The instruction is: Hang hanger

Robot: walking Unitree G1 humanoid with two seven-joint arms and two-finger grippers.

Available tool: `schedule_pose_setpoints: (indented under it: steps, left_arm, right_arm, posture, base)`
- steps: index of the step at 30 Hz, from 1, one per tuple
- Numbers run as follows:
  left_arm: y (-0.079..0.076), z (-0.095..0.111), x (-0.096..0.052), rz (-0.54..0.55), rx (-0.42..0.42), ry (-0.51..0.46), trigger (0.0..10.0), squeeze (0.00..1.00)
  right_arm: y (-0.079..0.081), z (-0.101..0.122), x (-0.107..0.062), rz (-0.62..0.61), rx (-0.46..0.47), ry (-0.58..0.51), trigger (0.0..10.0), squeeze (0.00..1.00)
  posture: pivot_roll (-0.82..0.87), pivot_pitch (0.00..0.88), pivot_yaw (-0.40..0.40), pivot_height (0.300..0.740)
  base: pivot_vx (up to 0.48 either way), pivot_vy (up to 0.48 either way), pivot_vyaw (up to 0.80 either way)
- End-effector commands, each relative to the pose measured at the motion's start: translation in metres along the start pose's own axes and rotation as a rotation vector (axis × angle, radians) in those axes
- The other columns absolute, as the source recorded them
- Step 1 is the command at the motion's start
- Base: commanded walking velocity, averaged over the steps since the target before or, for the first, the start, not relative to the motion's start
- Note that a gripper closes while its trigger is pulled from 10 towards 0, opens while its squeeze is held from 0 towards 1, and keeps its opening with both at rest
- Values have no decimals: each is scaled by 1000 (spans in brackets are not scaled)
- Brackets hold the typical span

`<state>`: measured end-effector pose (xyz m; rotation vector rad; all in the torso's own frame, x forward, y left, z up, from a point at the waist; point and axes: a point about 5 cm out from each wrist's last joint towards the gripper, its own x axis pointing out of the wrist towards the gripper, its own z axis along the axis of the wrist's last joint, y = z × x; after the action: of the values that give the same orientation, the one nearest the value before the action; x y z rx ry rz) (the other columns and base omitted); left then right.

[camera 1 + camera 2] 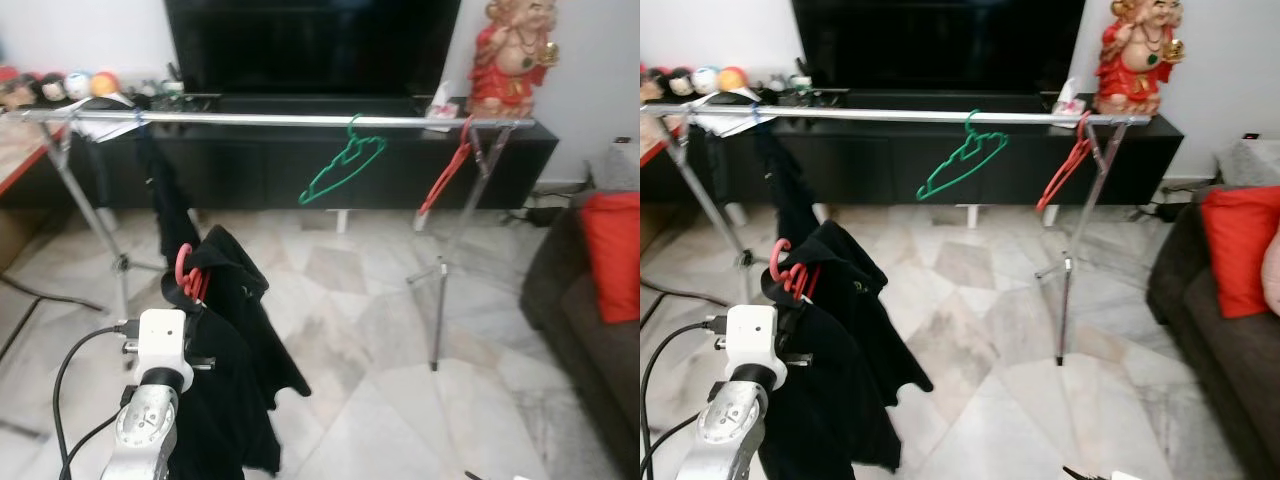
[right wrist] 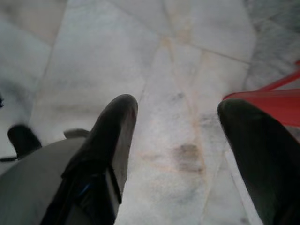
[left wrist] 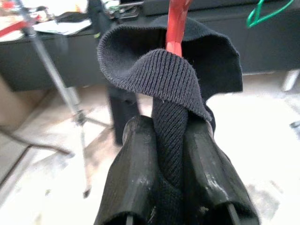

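My left gripper (image 3: 169,129) is shut on the neck of a red hanger (image 1: 188,272), pinching the knitted collar of the black garment (image 1: 235,350) that hangs from it. The left arm (image 1: 158,350) holds this low at the front left, well below the silver rail (image 1: 280,120). An empty green hanger (image 1: 345,165) hangs near the middle of the rail. A second, bare red hanger (image 1: 447,175) hangs near its right end. My right gripper (image 2: 176,110) is open above the marble floor, with nothing between its fingers.
A dark garment (image 1: 170,205) hangs from the rail's left part. The rack's legs (image 1: 437,300) stand on the marble floor. Behind the rail is a black TV cabinet (image 1: 330,160) with a figurine (image 1: 512,55). A sofa with a red cushion (image 1: 612,255) is at right.
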<state>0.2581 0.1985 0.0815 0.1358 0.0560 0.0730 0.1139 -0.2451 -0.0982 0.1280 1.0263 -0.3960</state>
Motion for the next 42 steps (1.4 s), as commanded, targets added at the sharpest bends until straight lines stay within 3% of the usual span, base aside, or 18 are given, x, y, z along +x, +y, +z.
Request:
schedule_pose_setpoints:
  steps: [1, 11, 30, 42]
  left_arm:
    - [0, 8, 4, 2, 1, -31, 10000, 0]
    - [-3, 8, 9, -21, 4, -18, 10000, 0]
    - [-4, 5, 7, -1, -33, 9, 10000, 0]
    - [-6, 5, 8, -6, -35, 9, 10000, 0]
  right_arm:
    - [-1, -4, -1, -13, 23, 10, 10000, 0]
    - [1, -5, -1, -33, 64, 6, 10000, 0]
    - [-3, -4, -1, -36, 56, 4, 10000, 0]
    - [-3, -4, -1, -34, 54, 4, 10000, 0]
  posture:
    - [-38, 0, -4, 740]
    - [-52, 0, 16, 740]
    - [-43, 0, -2, 740]
    - [-37, 0, 0, 740]
  base:
    - [0, 0, 0]
    - [0, 0, 0]
    - [0, 0, 0]
    - [0, 341, 0]
